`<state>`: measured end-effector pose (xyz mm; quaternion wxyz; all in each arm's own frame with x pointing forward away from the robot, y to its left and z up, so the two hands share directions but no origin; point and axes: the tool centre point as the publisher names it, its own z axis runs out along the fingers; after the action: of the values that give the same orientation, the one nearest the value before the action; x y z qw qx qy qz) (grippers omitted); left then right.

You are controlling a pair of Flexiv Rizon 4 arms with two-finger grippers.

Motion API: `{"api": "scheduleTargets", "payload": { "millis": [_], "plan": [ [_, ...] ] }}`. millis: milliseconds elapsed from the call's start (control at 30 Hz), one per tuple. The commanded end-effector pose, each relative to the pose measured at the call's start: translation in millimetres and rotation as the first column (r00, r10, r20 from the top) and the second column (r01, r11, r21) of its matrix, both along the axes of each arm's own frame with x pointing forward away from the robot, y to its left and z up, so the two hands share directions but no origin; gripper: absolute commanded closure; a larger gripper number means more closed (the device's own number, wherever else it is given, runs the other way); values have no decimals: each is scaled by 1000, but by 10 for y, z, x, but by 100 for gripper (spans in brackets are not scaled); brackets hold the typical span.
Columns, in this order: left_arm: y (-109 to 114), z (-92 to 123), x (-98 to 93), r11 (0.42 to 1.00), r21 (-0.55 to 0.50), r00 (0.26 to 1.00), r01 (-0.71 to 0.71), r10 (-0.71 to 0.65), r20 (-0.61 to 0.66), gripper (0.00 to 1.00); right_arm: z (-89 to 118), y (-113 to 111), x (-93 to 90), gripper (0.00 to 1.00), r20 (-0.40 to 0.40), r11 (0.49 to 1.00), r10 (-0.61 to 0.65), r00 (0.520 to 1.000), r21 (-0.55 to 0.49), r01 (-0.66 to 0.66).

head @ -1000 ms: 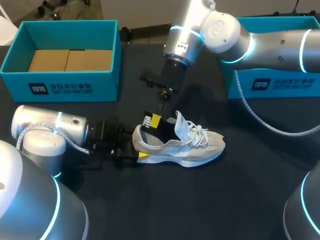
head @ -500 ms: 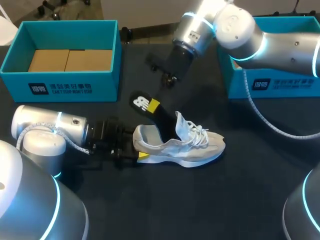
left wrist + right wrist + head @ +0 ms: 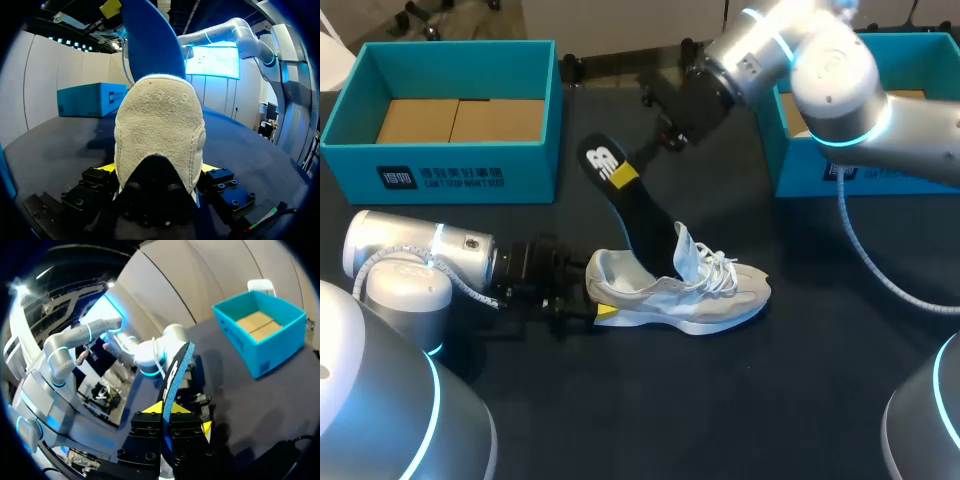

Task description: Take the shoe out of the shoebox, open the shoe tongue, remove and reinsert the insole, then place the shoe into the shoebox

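Note:
A pale grey sneaker (image 3: 705, 292) lies on its sole on the black table, toe to the right, tongue pulled up. My left gripper (image 3: 596, 294) holds the heel (image 3: 160, 125), one yellow-tipped finger (image 3: 106, 168) on each side. A long insole (image 3: 632, 208), black on top and blue underneath (image 3: 150, 40), slants up and back-left out of the shoe's opening, its lower end still inside. My right gripper (image 3: 623, 175) is shut on the insole's upper part (image 3: 175, 371), near the white logo.
An open teal shoebox (image 3: 450, 168) with cardboard inside (image 3: 260, 337) stands at the back left, also seen ahead of the right gripper. A second teal box (image 3: 820, 172) stands at the back right, under my right arm.
My right gripper has risen and drawn back, pulling the insole much further out of the shoe. The shoe and my left gripper have stayed put.

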<state>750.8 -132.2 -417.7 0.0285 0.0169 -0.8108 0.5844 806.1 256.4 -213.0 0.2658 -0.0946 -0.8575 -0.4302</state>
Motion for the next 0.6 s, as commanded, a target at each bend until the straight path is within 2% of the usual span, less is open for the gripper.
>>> {"api": "scheduleTargets", "payload": {
  "millis": [33, 433, 600],
  "plan": [
    [-9, -7, -3, 1000, 2, 1000, -1, 1, -1, 100, 102, -19, -7, 100, 42, 991, -99, 994, 98, 95],
    [-9, -7, -3, 1000, 2, 1000, -1, 1, -1, 100, 485, 40, 238, 100, 119, 957, -193, 974, 241, 160],
    [-9, -7, -3, 1000, 2, 1000, -1, 1, -1, 100, 705, 46, 297, 100, 133, 953, -207, 969, 254, 168]
  ]
}}
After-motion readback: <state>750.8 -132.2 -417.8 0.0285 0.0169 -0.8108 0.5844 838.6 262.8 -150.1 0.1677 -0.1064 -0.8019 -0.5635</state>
